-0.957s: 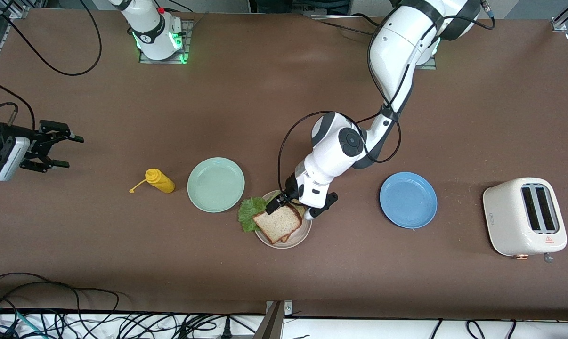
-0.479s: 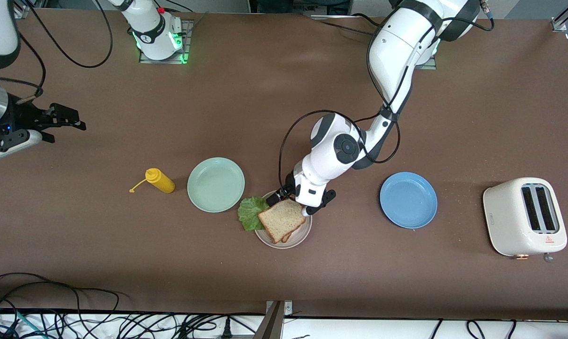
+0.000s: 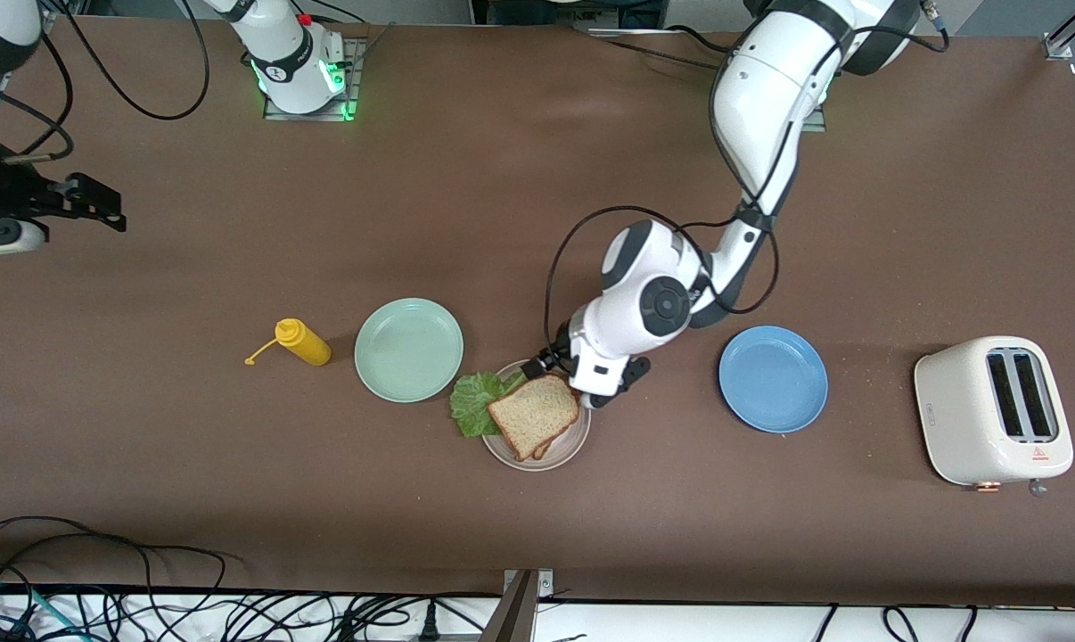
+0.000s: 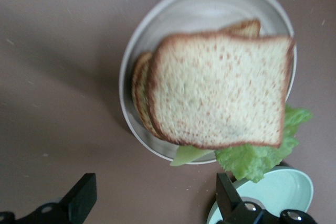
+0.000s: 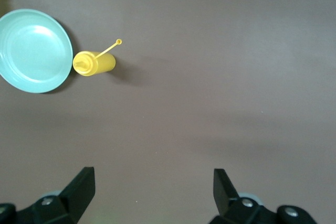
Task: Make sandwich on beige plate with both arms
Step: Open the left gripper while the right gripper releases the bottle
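Note:
The sandwich (image 3: 534, 415) lies on the beige plate (image 3: 576, 443): a brown-crusted top slice (image 4: 220, 93) over a second slice, with the green lettuce (image 3: 473, 403) sticking out toward the mint-green plate. My left gripper (image 3: 569, 379) hangs open just above the plate's edge on the robots' side, with nothing between its fingers. In the left wrist view the left gripper (image 4: 155, 184) frames bare table beside the plate's rim (image 4: 128, 77) and the lettuce (image 4: 257, 156). My right gripper (image 3: 114, 209) is open and empty over the right arm's end of the table, and the right gripper (image 5: 152, 179) sees the mint-green plate, the yellow squeeze bottle and bare table below.
A mint-green plate (image 3: 408, 349) sits beside the lettuce, with a yellow squeeze bottle (image 3: 303, 342) lying beside it toward the right arm's end. A blue plate (image 3: 773, 379) and a white toaster (image 3: 992, 410) stand toward the left arm's end.
My left gripper has opened, let go of the top slice and drawn back off the sandwich toward its base. The right gripper has moved toward the table's edge at its own end.

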{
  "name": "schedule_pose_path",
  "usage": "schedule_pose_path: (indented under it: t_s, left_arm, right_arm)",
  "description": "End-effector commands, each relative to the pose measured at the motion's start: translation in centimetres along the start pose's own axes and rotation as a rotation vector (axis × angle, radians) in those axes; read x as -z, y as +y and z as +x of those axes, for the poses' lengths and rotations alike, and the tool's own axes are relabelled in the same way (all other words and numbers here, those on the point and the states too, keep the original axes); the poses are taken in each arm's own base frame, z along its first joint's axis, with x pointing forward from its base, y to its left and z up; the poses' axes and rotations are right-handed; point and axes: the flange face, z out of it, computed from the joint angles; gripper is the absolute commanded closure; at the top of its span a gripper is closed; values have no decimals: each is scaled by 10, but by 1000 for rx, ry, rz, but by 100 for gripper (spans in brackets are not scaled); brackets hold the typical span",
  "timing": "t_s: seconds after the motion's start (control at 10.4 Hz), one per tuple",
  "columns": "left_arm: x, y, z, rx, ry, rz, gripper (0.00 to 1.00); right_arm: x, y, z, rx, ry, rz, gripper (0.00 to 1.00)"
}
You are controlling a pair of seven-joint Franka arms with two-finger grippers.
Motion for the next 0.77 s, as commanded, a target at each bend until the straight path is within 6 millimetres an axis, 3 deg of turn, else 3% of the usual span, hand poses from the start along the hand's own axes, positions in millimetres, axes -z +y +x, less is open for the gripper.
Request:
schedule_pose_path:
  t_s: [0.0,0.19,0.29,0.48,0.57,0.67]
  left_arm:
    - [89,-9,13,-54,79,73,0]
    - [164,-29,33,-103,172,147,0]
    - [201,-40,43,-166,191,159,0]
    - [271,-81,73,-285,172,203,0]
    - [307,-104,86,-349,167,211,0]
    - [333,-123,95,-407,160,229,0]
  right_arm:
    - [18,-4,-1,-169,-37,56,0]
    - [16,-5,0,-191,-39,129,0]
    - [6,-5,11,-174,-27,115,0]
    - [6,-5,20,-167,38,95,0]
    - [13,-19,19,-142,46,86,0]
    - [15,-12,16,-149,44,81,0]
